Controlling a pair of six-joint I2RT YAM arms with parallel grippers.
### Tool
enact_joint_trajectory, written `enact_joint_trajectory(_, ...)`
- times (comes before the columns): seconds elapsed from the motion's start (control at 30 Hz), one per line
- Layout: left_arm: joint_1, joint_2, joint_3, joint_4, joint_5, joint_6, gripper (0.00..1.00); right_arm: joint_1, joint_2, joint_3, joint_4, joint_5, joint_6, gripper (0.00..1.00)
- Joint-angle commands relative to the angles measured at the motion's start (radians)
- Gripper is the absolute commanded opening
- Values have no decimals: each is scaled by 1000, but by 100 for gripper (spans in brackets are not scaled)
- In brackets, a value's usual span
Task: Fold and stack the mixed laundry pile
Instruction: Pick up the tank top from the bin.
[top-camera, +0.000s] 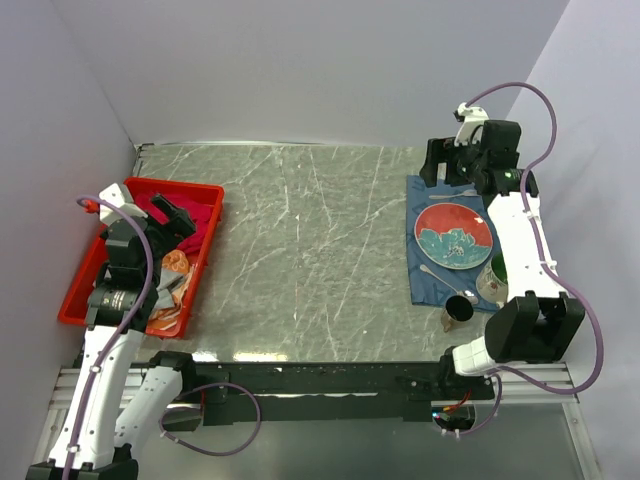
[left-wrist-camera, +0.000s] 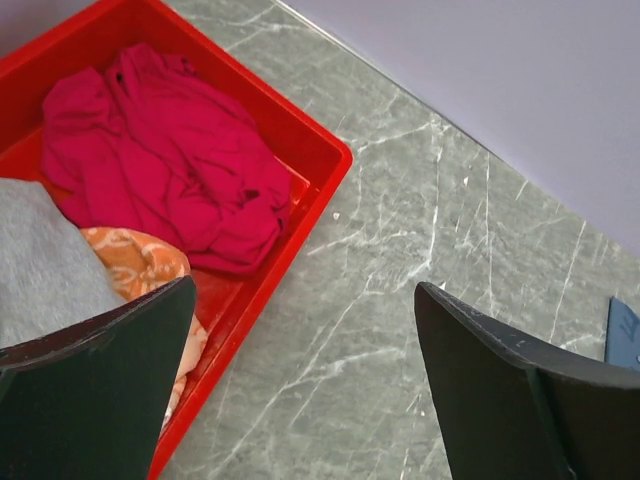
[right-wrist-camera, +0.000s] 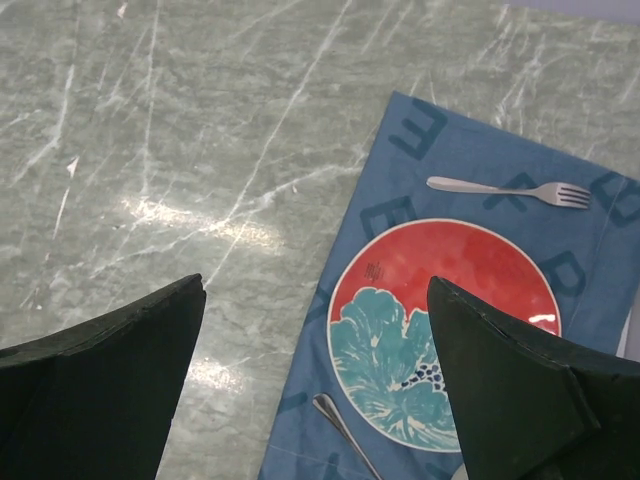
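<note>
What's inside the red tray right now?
A crimson shirt, a grey garment and an orange-and-white patterned cloth lie in the red tray. Anything beneath them is covered.

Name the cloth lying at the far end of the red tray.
The crimson-magenta shirt, bunched against the red tray's far end; the grey garment and orange-patterned cloth lie toward its near end.

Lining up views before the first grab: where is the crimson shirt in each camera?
Top external: crimson shirt in the red tray, far end, left of picture.
Left wrist: shirt upper left, lying in the tray.
Right wrist: not in view.
Shared landmark: grey marble table, in all three.
</note>
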Motion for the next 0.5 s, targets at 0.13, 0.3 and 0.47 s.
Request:
enact_joint_trajectory(0.13, 1, -15, 20, -59, 11, -96, 97, 48, -98, -81, 49, -448, -290, 100)
enact_joint_trajectory(0.3, 2, -32, -19, -112, -30, -157, 97, 179, -71, -126, -170, -709, -625, 100)
enact_joint_trajectory(0.47, 2, -22, -53, -197, -93, -237, 97, 298, -29, -207, -220, -760, -851, 100)
